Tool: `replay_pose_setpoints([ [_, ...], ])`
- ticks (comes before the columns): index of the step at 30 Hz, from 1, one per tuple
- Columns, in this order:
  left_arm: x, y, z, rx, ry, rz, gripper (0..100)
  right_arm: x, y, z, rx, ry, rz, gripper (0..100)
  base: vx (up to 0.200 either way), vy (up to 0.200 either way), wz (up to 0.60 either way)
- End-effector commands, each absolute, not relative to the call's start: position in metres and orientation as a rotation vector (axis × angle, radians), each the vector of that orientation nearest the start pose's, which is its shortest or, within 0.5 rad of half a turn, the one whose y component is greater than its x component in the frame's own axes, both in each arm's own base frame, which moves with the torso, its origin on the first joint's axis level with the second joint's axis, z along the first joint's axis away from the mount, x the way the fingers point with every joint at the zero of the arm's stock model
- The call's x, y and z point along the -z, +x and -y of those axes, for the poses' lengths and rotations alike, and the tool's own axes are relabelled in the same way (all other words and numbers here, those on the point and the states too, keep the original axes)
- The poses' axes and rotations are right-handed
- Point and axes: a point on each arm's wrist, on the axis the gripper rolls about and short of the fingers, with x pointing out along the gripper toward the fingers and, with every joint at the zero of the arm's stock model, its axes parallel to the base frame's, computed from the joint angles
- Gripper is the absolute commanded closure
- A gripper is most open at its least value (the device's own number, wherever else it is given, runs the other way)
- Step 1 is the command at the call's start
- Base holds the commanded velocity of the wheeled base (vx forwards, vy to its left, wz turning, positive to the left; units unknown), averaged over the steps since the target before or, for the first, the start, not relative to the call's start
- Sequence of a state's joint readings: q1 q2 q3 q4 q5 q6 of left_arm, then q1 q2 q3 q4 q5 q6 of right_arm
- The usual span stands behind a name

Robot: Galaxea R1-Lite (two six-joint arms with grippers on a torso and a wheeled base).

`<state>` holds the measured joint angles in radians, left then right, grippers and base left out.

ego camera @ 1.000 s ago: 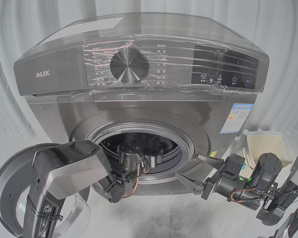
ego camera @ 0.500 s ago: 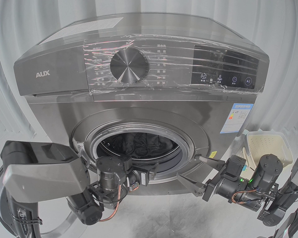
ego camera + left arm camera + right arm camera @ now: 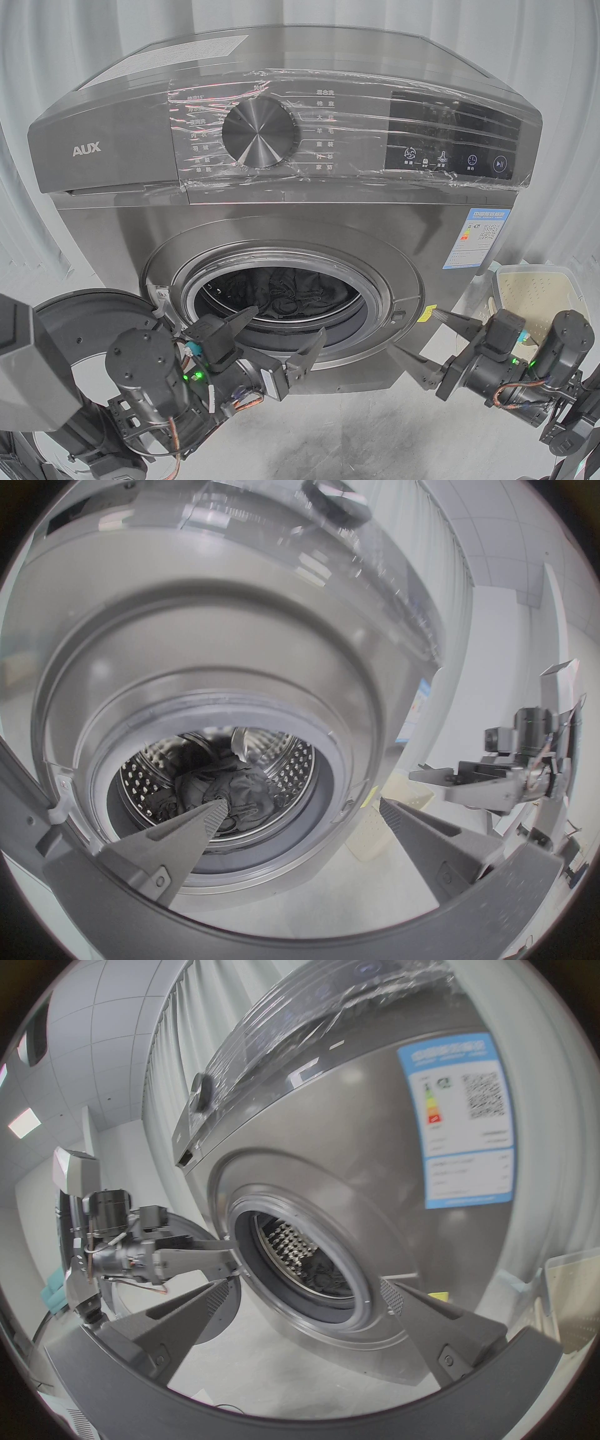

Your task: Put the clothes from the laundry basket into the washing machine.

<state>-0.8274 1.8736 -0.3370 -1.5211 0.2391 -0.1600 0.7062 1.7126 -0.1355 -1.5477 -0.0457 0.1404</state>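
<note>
One washing machine [image 3: 281,206], grey, front-loading. Its one round door [image 3: 81,319] is swung open to the robot's left and partly hidden behind the left arm.

One heap of dark clothes [image 3: 281,292] lies inside the drum; the number of garments cannot be told.

One cream laundry basket [image 3: 537,290] stands just beside the machine's right corner. Its lower part is cut off by the right arm, and its contents are hard to make out.

Two grippers:
- The left gripper [image 3: 286,322] has its fingers spread wide and holds nothing. It sits just outside the lower rim of the drum mouth, apart from the clothes.
- The right gripper [image 3: 412,329] also has its fingers spread and holds nothing. It is near the lower right of the mouth, between mouth and basket.

A stretch of pale floor [image 3: 350,431] lies before the machine, between the two arms.
</note>
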Motion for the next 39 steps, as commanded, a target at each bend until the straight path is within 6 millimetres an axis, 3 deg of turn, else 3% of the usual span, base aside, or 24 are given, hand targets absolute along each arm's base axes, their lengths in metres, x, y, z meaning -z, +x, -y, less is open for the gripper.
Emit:
replay_pose_setpoints([
  [1, -0.126, 0.163, 0.183, 0.623, -0.162, -0.035, 0, -0.136, 0.161, -0.112, -0.551, 0.142, 0.007, 0, 0.000, 0.000, 0.00],
  [6, -0.137, 0.149, 0.169, 0.546, -0.208, 0.006, 0, -0.141, 0.154, -0.087, -0.463, 0.125, 0.047, 0, 0.000, 0.000, 0.00],
  [15, -0.151, 0.136, 0.151, 0.527, -0.203, 0.066, 0, -0.141, 0.143, -0.079, -0.439, 0.122, 0.055, 0, 0.000, 0.000, 0.00],
  [28, -0.138, 0.140, 0.113, 0.376, -0.103, 0.040, 0, -0.144, 0.135, -0.073, -0.387, 0.126, 0.049, 0, -0.200, 0.000, 0.00],
  [32, -0.145, 0.130, 0.100, 0.362, -0.103, 0.082, 0, -0.144, 0.130, -0.071, -0.373, 0.118, 0.023, 0, -0.200, 0.000, 0.00],
  [39, -0.156, 0.116, 0.082, 0.347, -0.109, 0.128, 0, -0.137, 0.099, -0.053, -0.376, 0.076, -0.098, 0, -0.029, 0.000, 0.00],
])
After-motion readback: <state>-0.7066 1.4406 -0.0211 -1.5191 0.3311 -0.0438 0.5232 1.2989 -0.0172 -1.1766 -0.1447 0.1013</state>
